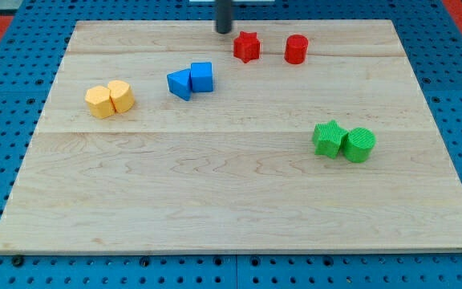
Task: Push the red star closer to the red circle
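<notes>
The red star (246, 46) lies near the view's top, a little right of centre. The red circle (296, 49) stands to its right with a gap of about one block width between them. My tip (224, 31) is at the top edge of the board, just left of and slightly above the red star, apart from it by a small gap.
A blue triangle (180, 83) and a blue cube (202, 77) touch each other below left of the star. Two yellow blocks (109, 99) sit together at the left. A green star (328, 138) and a green cylinder (358, 144) sit at the right. The wooden board (231, 217) lies on a blue pegboard.
</notes>
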Controlling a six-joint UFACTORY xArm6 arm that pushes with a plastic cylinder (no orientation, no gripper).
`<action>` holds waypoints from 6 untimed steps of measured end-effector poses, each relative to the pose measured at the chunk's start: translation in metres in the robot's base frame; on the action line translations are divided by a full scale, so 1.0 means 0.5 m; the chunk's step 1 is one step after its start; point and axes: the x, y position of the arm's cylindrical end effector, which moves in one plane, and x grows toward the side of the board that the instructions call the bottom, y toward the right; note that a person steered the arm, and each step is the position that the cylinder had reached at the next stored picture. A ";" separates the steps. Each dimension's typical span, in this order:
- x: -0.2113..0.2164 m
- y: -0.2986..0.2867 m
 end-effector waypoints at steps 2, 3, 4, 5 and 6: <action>0.080 0.077; 0.107 0.141; 0.120 0.148; 0.172 0.166; 0.181 0.227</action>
